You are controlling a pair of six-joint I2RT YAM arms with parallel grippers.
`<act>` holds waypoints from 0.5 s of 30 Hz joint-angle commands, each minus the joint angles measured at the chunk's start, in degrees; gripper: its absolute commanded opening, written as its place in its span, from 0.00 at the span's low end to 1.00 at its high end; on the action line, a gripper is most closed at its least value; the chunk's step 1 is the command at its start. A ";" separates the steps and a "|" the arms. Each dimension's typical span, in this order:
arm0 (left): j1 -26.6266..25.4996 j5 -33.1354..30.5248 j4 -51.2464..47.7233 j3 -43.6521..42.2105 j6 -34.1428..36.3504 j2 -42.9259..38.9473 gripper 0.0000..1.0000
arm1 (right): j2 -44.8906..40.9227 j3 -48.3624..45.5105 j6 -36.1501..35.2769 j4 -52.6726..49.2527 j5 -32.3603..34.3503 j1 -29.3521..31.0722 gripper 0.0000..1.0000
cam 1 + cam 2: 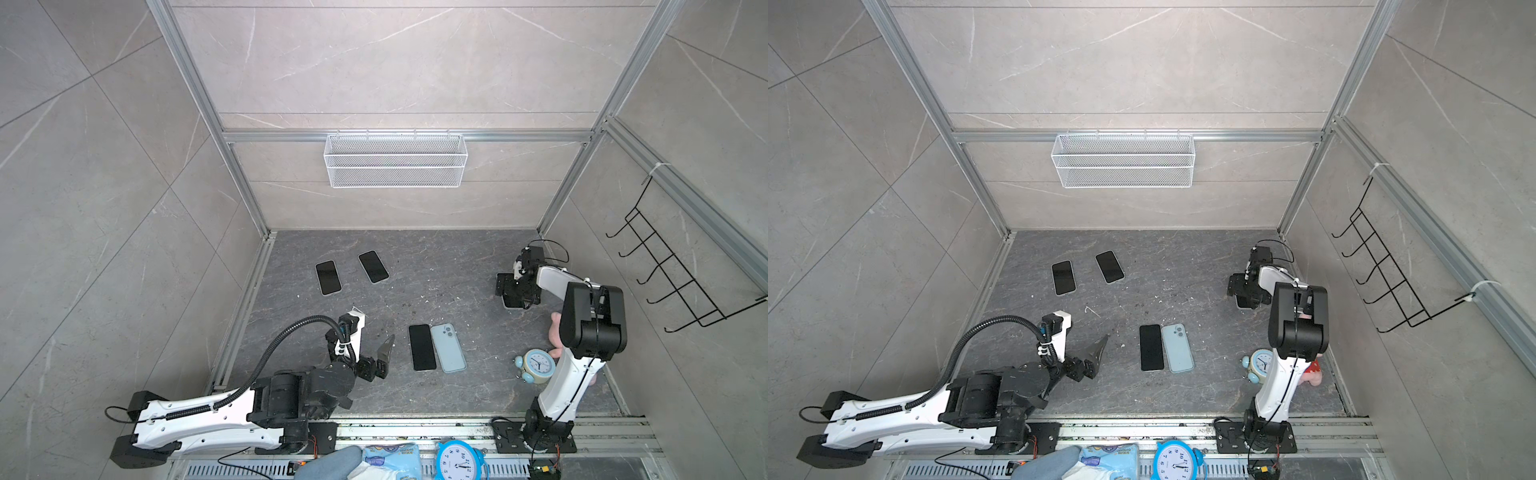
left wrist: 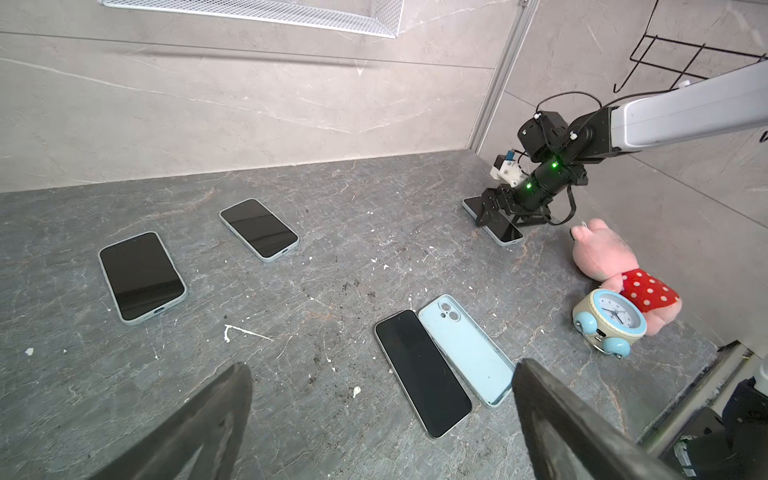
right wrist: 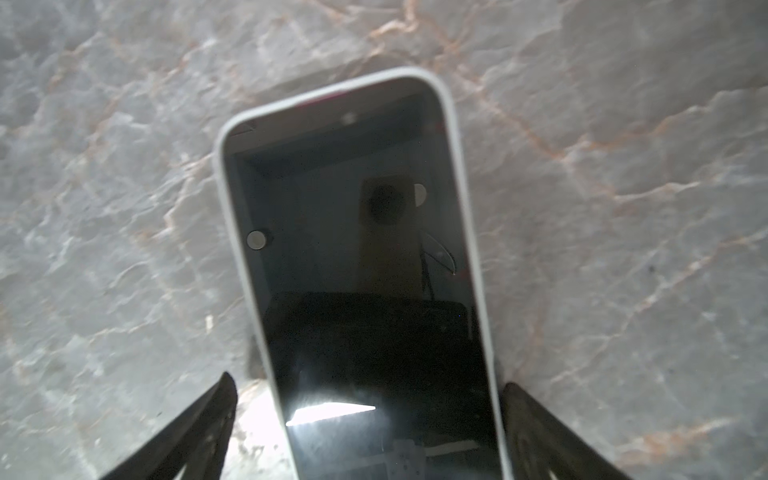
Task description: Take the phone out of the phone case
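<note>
Phone (image 3: 365,332) in case (image 3: 434,86) on table (image 3: 124,187); R hand (image 3: 368,379) spread astride it, L hand (image 2: 382,363) spread, empty.

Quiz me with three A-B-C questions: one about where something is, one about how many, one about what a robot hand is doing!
1. Where is the empty case? A beside the bare phone B on it C far behind it
2. How many phones lie on the table? A two B four C seven
3. The right gripper is A shut B open astride a cased phone C lifting a phone
1 A: side by side. 2 B: two back phones, the bare one, one under the gripper. 3 B: fingers apart, phone flat between them.
</note>
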 commanded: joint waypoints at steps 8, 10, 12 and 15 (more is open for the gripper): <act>-0.09 -0.22 -0.62 0.61 -1.31 -1.15 0.99 | -0.16 0.52 1.05 -6.62 5.94 2.94 0.91; -0.09 -0.10 -0.49 0.43 -1.62 -1.15 0.99 | 0.17 0.62 1.24 -6.76 5.89 3.07 0.88; -0.01 0.17 -0.19 0.16 -1.67 -1.07 0.99 | 0.85 1.13 1.61 -7.23 6.27 3.07 0.83; -0.05 1.02 -0.28 -0.02 -2.15 -0.83 0.99 | 2.18 1.74 1.80 -8.13 6.80 3.04 0.72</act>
